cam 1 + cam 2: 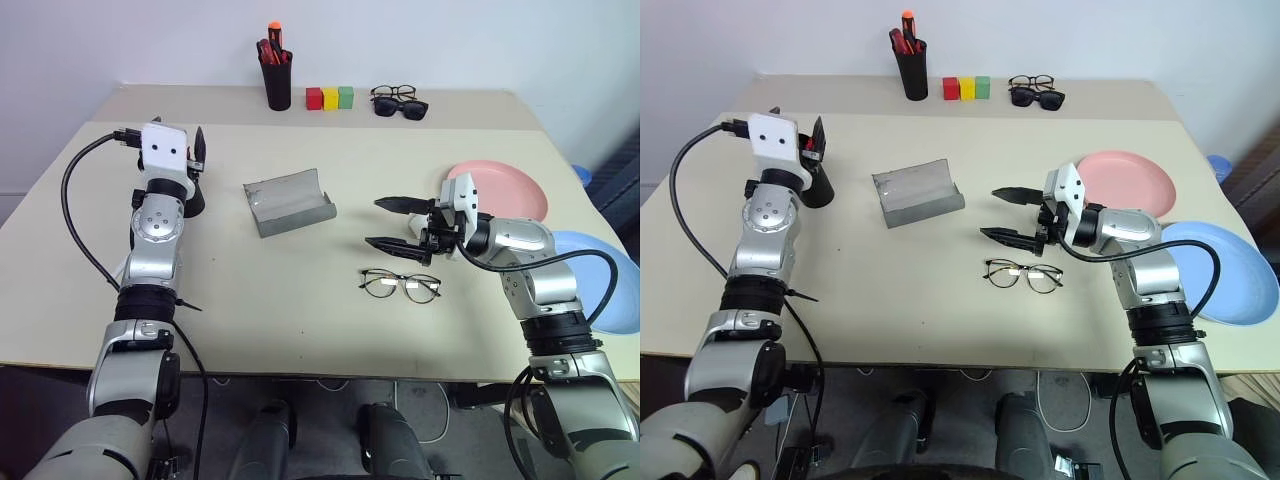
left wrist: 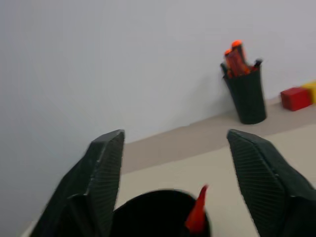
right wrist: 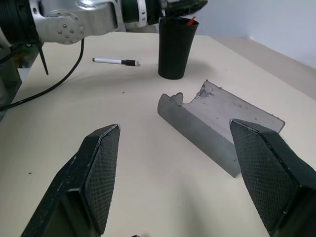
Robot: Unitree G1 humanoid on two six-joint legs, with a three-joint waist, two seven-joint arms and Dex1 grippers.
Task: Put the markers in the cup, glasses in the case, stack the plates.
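Observation:
My left gripper (image 2: 175, 136) hovers open just above the black cup (image 2: 158, 215) at the table's left. A red marker (image 2: 197, 217) stands inside the cup with its tip poking out, clear of both fingers. A white marker (image 3: 116, 61) lies flat on the table beside the cup (image 3: 176, 49). The grey case (image 1: 290, 202) lies open in the middle. My right gripper (image 1: 376, 222) is open, pointing left, a little above and behind the wire-rimmed glasses (image 1: 400, 285). The pink plate (image 1: 510, 190) and the blue plate (image 1: 600, 280) lie side by side at the right.
At the back edge stand a black pen pot (image 1: 277, 75) of red markers, three coloured blocks (image 1: 329, 97) and dark sunglasses (image 1: 400, 105) with another pair behind them. The blue plate overhangs the table's right edge.

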